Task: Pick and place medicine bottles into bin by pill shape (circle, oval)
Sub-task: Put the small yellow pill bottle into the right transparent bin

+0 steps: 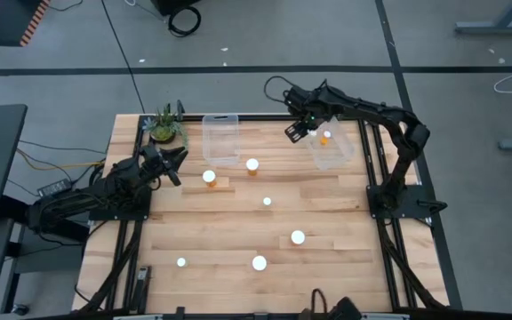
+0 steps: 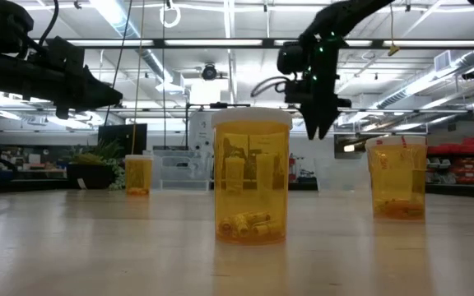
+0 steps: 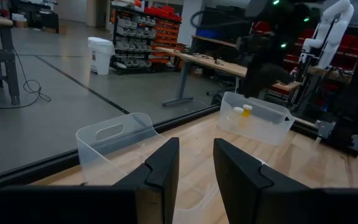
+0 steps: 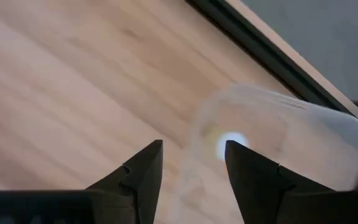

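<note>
I held the right hand (image 1: 299, 131) above the far right of the table (image 1: 327, 222), at the left edge of the right bin (image 1: 334, 147). Its fingers (image 4: 143, 171) were parted and gripped nothing. That bin, a clear tub, held two medicine bottles (image 1: 325, 138), white caps up, with orange beside them.

The left hand (image 1: 174, 164) waited over the far left of the table, near a potted plant (image 1: 164, 124). Its fingers (image 3: 163, 165) stood apart with nothing between them. The left bin (image 1: 221, 138), also clear, sat at the far edge between the two hands.

Six more bottles stood loose on the table:
- one (image 1: 209, 177) just right of the left hand;
- one (image 1: 252, 164) near the left bin;
- one (image 1: 268, 202) mid-table;
- one (image 1: 298, 236) nearer and to the right;
- two (image 1: 259, 262) (image 1: 181, 261) along the near side.

In the low view, the closest bottle (image 2: 251, 174) showed pills in its bottom.
</note>
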